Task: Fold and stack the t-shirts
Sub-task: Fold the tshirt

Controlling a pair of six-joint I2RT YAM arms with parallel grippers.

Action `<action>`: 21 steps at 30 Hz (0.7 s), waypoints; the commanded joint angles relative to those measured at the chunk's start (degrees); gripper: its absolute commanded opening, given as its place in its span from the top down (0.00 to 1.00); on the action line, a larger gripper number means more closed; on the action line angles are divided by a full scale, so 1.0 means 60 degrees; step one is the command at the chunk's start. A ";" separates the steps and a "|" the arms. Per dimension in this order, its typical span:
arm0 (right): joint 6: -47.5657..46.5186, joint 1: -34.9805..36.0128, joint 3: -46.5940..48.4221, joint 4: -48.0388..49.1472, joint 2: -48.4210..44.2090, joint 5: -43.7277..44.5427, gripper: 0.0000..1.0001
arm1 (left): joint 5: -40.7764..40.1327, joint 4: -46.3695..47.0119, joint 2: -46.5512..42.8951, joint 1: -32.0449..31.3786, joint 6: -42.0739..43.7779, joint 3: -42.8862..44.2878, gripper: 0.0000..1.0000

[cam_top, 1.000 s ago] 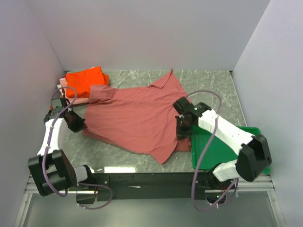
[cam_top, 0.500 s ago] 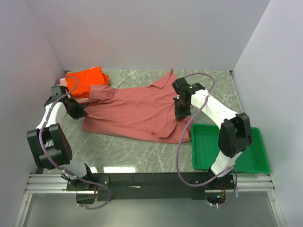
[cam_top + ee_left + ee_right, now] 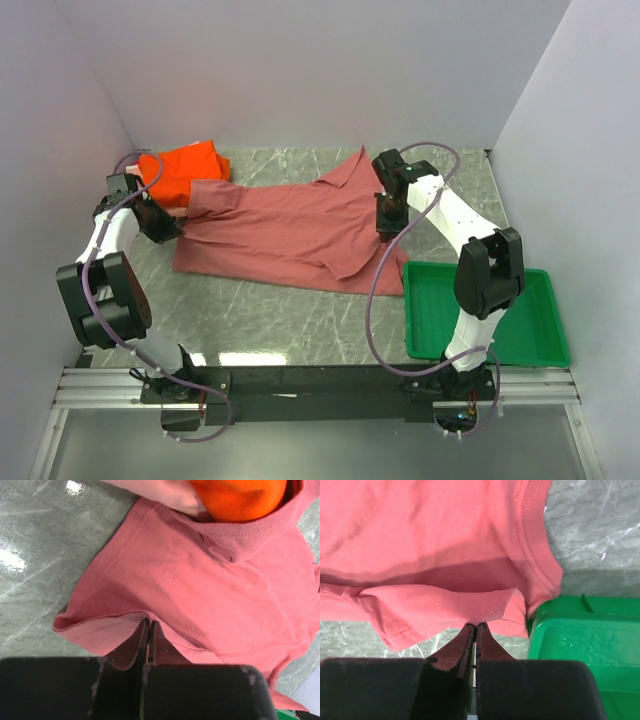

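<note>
Pinching the brick-red t-shirt [image 3: 290, 225] at both ends, I have my left hand [image 3: 168, 230] closed tight on a doubled bit of its edge at the left end. My right hand [image 3: 386, 232] is closed just as tight on a raised flap of the same cloth at the right end. Neither hand has any gap showing between its fingers.

The shirt lies stretched across the middle of the tabletop [image 3: 250, 310], its long axis running left to right between my two hands, so each arm serves its own end. From the right wrist view the flap I hold hangs above the layer beneath it and throws a shadow there, with a ribbed band just to its right. I take that band for the neckline, though the angle is poor.

As I judge it, the coming move turns on carrying this gripped line away from me, over the body of the shirt, and laying it flat.

Room is uneven. At the far left the folded orange t-shirt [image 3: 180, 170] touches the red one's end, and something pale pink [image 3: 170, 492] lies against it. The green tray [image 3: 500, 325] sits just beside the shirt's near right corner. The near stretch of tabletop is bare marble, and the far wall stands close behind a sleeve pointing that way.
</note>
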 commanded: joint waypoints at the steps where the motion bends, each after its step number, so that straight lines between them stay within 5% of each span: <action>1: 0.0081 -0.0147 0.0213 -0.0216 -0.0126 0.0245 1.00 | 0.0062 0.0475 -0.0247 0.0098 0.0196 0.0214 1.00; 21: -0.0314 -0.0484 0.1603 -0.0713 0.1162 0.0275 1.00 | 0.0824 0.1237 0.1364 0.0245 -0.0156 0.0433 1.00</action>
